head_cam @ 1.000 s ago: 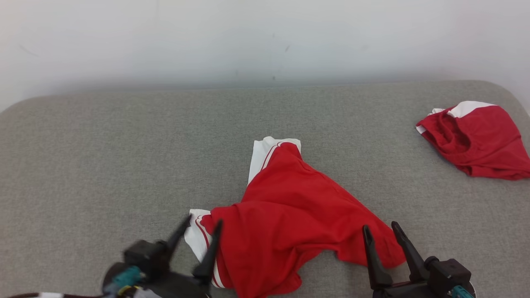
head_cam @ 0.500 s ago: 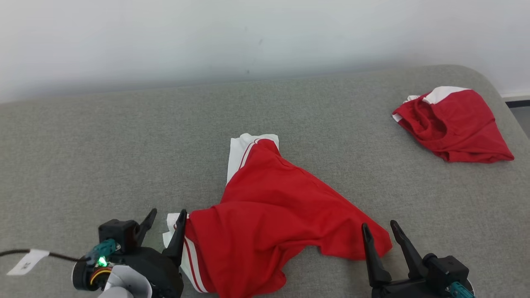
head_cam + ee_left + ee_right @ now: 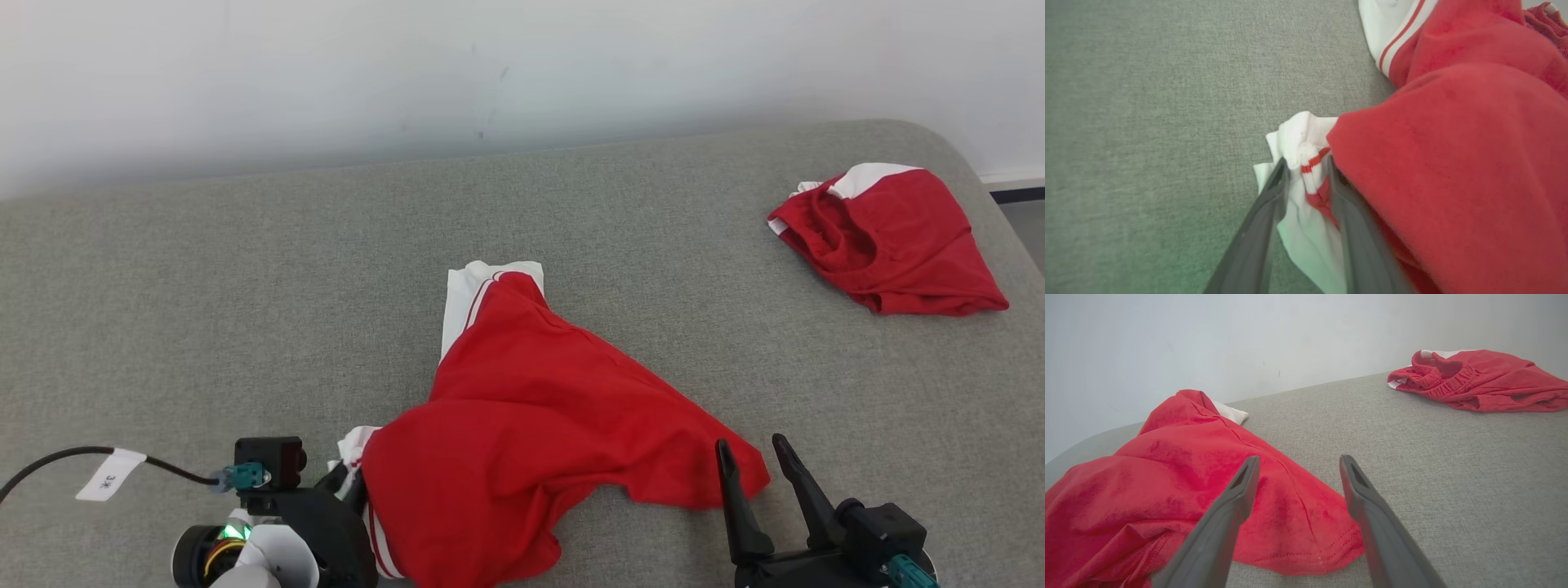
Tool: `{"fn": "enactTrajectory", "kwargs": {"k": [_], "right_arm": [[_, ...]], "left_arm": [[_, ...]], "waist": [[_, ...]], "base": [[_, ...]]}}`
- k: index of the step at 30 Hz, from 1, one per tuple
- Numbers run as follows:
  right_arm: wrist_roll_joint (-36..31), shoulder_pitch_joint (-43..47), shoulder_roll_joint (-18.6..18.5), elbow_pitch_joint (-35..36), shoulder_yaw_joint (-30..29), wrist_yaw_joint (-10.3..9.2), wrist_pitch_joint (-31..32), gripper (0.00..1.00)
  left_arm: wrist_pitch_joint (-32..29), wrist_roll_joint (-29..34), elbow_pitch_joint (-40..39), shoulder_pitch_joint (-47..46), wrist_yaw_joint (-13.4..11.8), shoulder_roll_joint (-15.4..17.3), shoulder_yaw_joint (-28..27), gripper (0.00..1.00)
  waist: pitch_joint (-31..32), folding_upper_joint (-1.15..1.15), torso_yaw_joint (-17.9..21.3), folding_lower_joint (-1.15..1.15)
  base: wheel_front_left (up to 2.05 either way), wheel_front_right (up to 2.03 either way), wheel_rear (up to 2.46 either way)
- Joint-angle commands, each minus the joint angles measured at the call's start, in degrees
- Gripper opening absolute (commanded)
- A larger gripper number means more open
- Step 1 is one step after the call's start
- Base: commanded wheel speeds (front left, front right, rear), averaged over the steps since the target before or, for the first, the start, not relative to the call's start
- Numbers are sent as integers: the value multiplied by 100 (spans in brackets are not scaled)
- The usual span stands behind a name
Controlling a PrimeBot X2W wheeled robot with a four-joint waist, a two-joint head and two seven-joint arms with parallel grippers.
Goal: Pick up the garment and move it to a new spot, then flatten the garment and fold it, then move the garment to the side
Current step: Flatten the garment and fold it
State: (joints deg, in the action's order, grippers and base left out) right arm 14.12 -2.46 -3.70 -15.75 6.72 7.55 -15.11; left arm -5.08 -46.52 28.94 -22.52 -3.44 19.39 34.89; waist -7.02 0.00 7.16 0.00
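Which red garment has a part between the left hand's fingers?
The spread red-and-white garment in the middle: its striped white cuff sits between the left hand's fingers. The bunched red garment lies far right.

A pale, off-white wall (image 3: 522,65) stood behind, faintly scuffed; before it spread a broad grey upholstered surface (image 3: 204,286) — woven, matte, its far right corner rounded; past that corner ran a dark skirting strip (image 3: 1016,194) above grey floor (image 3: 1030,237); the light fell soft and even.
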Motion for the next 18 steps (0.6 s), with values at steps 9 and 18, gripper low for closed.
{"fn": "enactTrajectory", "kwargs": {"k": [9, 18], "right_arm": [[-21, -41, 18, 47, -68, -11, -5, 100], [-47, 159, 42, 55, -117, -11, -5, 100]], "left_arm": [[889, 195, -76, -508, -69, 126, -329, 0], [1839, 527, -1268, -326, -424, 376, -703, 0]], "waist": [[76, 0, -105, 0], [240, 0, -298, 0]], "base": [[0, 0, 0], [0, 0, 0]]}}
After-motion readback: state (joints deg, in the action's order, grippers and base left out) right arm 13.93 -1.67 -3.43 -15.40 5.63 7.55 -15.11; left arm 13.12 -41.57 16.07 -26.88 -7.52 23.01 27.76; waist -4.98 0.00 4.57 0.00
